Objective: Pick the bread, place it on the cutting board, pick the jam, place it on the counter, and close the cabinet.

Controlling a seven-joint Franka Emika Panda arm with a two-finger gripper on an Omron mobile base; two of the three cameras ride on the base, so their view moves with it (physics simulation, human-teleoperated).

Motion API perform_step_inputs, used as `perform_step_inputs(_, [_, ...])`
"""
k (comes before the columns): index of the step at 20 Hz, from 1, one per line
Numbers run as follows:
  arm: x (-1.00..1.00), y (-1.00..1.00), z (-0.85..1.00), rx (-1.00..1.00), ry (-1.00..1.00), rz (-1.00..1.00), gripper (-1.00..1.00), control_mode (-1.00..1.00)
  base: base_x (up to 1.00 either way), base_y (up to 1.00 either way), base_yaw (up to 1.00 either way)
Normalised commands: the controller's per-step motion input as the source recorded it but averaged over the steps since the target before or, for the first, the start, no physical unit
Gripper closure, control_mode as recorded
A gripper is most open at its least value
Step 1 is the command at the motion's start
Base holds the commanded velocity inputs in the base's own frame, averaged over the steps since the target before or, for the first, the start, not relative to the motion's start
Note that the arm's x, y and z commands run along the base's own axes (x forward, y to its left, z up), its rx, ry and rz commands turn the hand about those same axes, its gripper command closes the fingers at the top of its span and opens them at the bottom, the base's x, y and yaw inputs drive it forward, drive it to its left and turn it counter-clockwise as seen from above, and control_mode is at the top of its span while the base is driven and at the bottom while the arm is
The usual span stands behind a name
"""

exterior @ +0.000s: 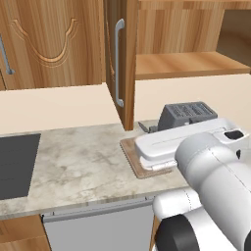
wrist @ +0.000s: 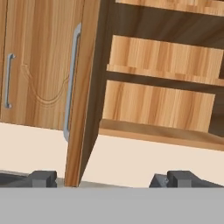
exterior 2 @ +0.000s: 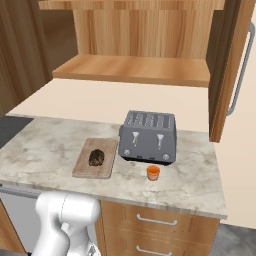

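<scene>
The counter (exterior 2: pixel 50 145) runs under an open cabinet (exterior 2: pixel 135 70). From left to right it carries the board (exterior 2: pixel 82 167) with the bread (exterior 2: pixel 96 157) lying on it, a toaster (exterior 2: pixel 148 136), and the jam (exterior 2: pixel 153 172) just in front of the toaster. I judge both placements complete; closing the cabinet remains. In the hand view the left door (wrist: pixel 83 92) stands edge-on, its handle (wrist: pixel 72 83) on the outer face, and the fingers (wrist: pixel 41 178) are spread wide and hold nothing. I would contact the door's outer face near its free edge and push in an arc around the hinge.
</scene>
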Motion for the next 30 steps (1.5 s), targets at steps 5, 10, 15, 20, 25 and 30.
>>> perform_step_inputs(5, [0.00, 0.15, 0.00, 0.00, -0.08, 0.00, -1.00, -1.00, 0.00, 0.00, 0.00])
perform_step_inputs(10, [0.00, 0.10, 0.00, 0.00, -0.06, 0.00, -1.00, -1.00, 0.00, 0.00, 0.00])
perform_step_inputs(15, [0.00, 0.03, 0.00, 0.00, -0.05, 0.00, -1.00, -1.00, 0.00, 0.00, 0.00])
perform_step_inputs(20, [0.00, 0.06, -0.02, 0.00, -0.04, 0.00, -1.00, -1.00, 0.00, 0.00, 0.00])
perform_step_inputs(25, [0.00, 0.12, -0.05, -0.01, -0.04, 0.00, -1.00, -1.00, 0.00, 0.00, 0.00])
perform_step_inputs(30, [0.03, 0.09, -0.04, 0.00, -0.02, 0.00, -1.00, -1.00, 0.00, 0.00, 0.00])
